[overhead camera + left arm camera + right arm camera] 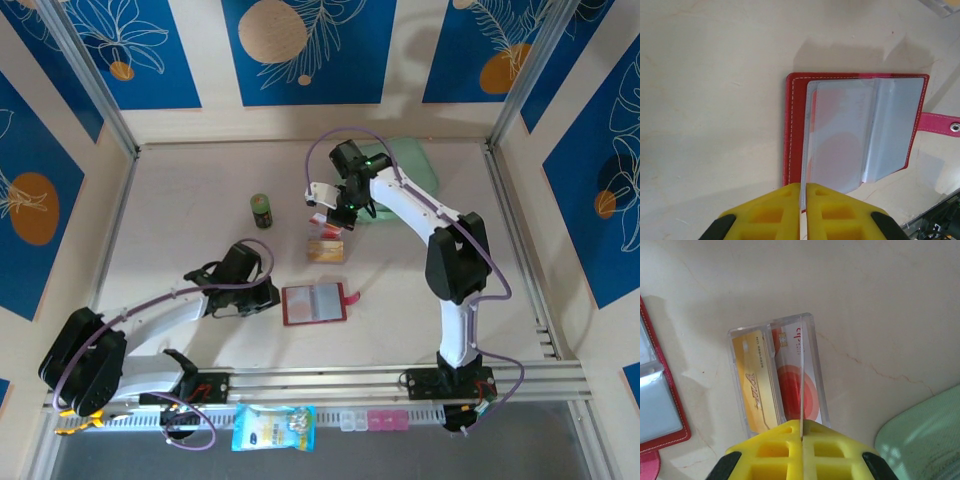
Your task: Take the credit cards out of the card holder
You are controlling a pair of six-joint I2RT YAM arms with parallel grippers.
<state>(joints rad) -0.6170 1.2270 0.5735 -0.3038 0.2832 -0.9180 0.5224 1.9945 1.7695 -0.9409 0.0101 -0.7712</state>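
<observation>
Judging by the two cards [760, 385] in the tray [815, 325], you were nearly done: right claw [801, 429] clamped a third card [801, 370], left claw [803, 189] was about to pinch the holder [795, 130] by its sleeve [840, 140].

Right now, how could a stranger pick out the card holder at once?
On the pale table, look at the middle near the front edge. The card holder lies open there: a red booklet with clear sleeves, unlike the clear tray farther back.

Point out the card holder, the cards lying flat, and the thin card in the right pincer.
card holder [796, 125]: left wrist view, red cover near the spine.
flat cards [757, 390]: right wrist view, face of the gold card.
thin card [801, 370]: right wrist view, its edge seen end-on.
</observation>
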